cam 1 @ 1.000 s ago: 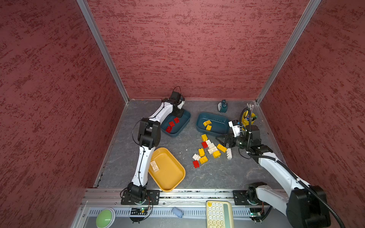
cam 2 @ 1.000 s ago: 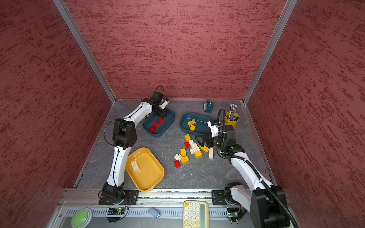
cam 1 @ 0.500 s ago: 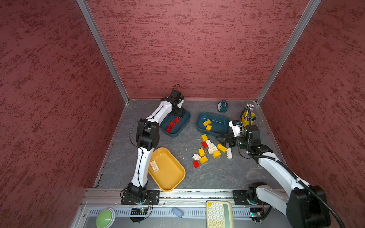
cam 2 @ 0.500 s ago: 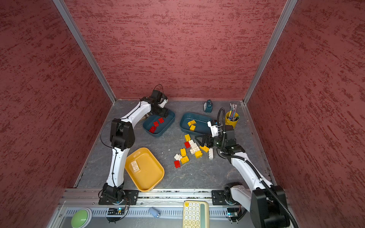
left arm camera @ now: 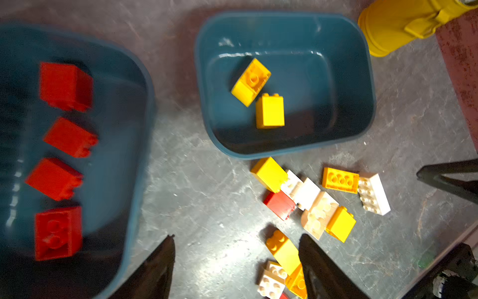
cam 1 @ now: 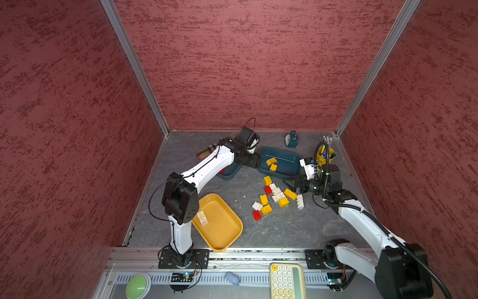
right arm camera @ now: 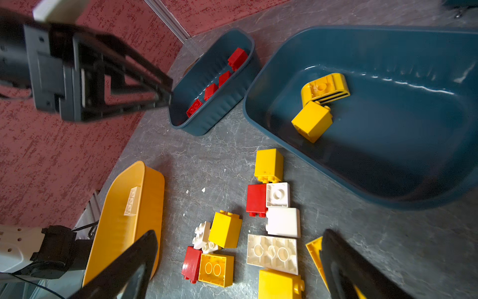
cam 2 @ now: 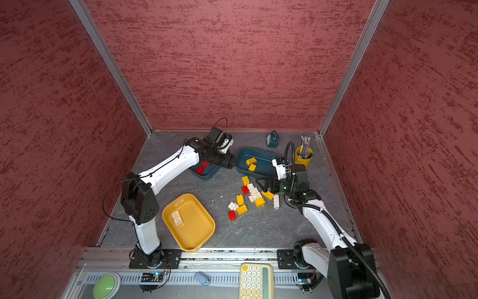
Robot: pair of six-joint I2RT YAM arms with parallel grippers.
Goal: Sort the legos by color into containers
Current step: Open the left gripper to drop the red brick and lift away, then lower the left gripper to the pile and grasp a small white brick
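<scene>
Between two dark teal trays at the back of the grey tabletop, the left gripper (left arm camera: 236,238) hangs with its jaws parted and nothing in them. Beside it, the left teal tray (left arm camera: 124,124) holds four red legos (left arm camera: 66,86) lying in a row. The right teal tray (left arm camera: 310,90) holds two yellow legos (left arm camera: 270,111) that touch each other.

The right gripper (right arm camera: 239,233) hovers low over the loose pile (cam 1: 275,196), jaws spread wide and empty. One black finger (right arm camera: 344,261) covers part of an oblong yellow brick (cam 1: 290,194). Both top views show twelve bricks lying loose on the table just in front of the right teal tray: five yellow, five white and two red. Most touch a neighbour, and several lie on their sides or upside down.

Nearer the front rail, well apart from the pile, the mustard-yellow tray (cam 2: 196,227) holds a single oblong white lego (cam 2: 177,218). A yellow cup of pens (cam 1: 324,158) stands in the back right corner. Outside the rail sit a green dome button (cam 1: 138,283) and a pale keypad (cam 1: 285,281), its key markings too small to read.
</scene>
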